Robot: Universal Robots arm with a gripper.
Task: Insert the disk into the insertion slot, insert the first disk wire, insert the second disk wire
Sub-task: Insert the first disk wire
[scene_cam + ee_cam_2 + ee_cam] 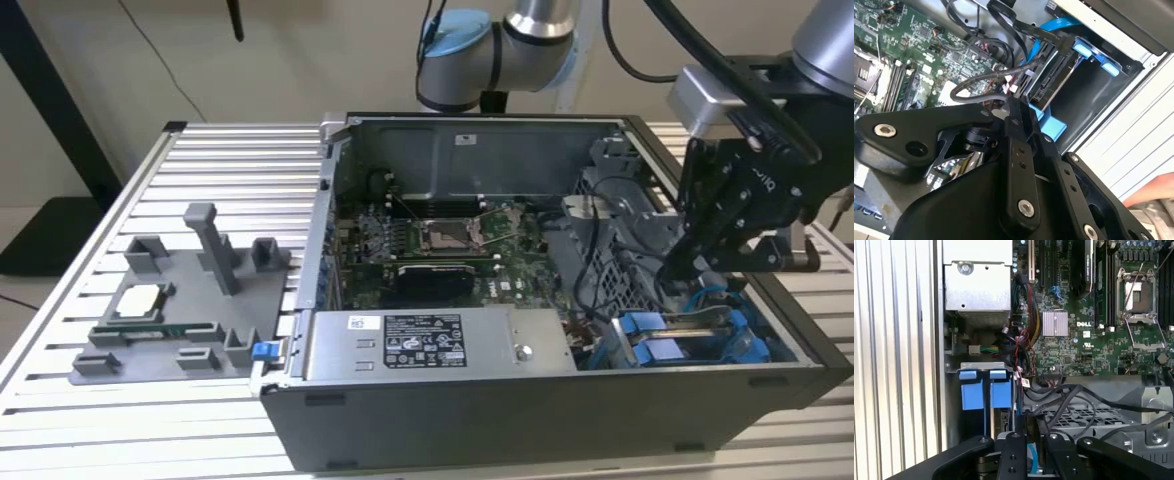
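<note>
case: open grey computer case (534,410), lying on the slatted tabletop (80,440).
gripper: black gripper (687,262), lowered into the case at about 4 o'clock of the case's middle in the exterior view, right beside the slot.
gripper state: together; i cannot tell whether it is clamped on anything.
slot: grey bay with blue rails and tabs (654,342), in the case corner at 4 o'clock in the exterior view.
disk: the disk (1054,82) sits inside the slot in its blue carrier, seen edge-on in the second wrist view, just beyond the gripper tip.
wires: a black wire (971,89) loops near the gripper tip, and a blue wire (1059,22) arcs by the disk. whether either is plugged in, i cannot tell.
board: green board (441,240), mid-case, at 9 o'clock from the gripper.
power box: labelled grey box (427,345), at 7 o'clock inside the case.
tray: grey fixture tray (187,300), on the tabletop at 9 o'clock of the case.
</note>
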